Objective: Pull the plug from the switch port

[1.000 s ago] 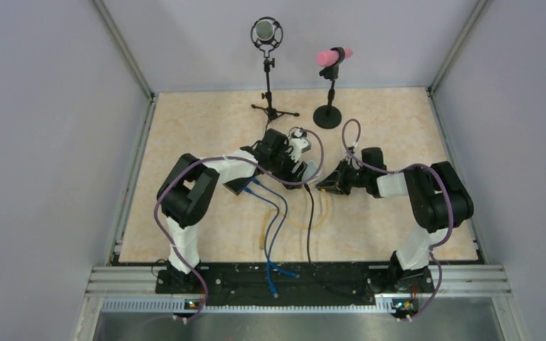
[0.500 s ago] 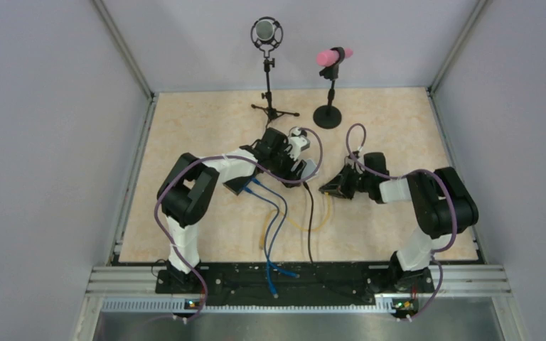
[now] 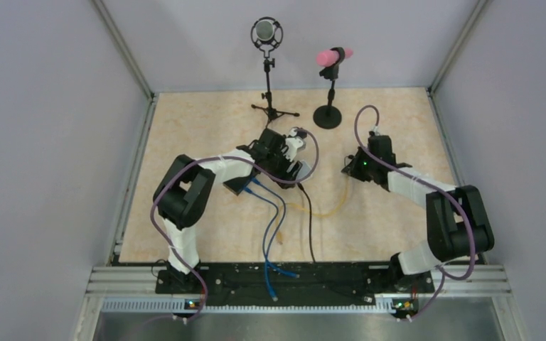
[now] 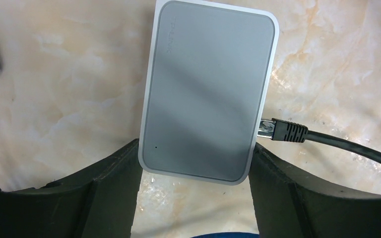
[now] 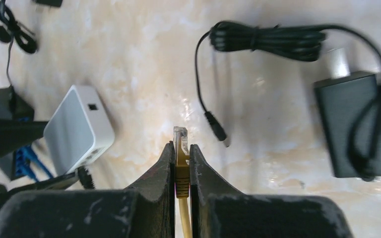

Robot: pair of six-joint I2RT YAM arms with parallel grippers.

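Poking from right end effector (image 5: 181, 151), plug (image 5: 180, 134)

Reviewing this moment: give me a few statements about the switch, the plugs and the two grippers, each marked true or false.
1. The right gripper is clamped on the yellow plug. True.
2. The yellow plug sits in a port of the switch. False: it is held in the air, clear of the switch.
3. The left gripper has a finger against each side of the switch. True.
4. Nothing is plugged into the switch. False: the black plug is seated in its side.
5. The power adapter lies apart from the switch. True.
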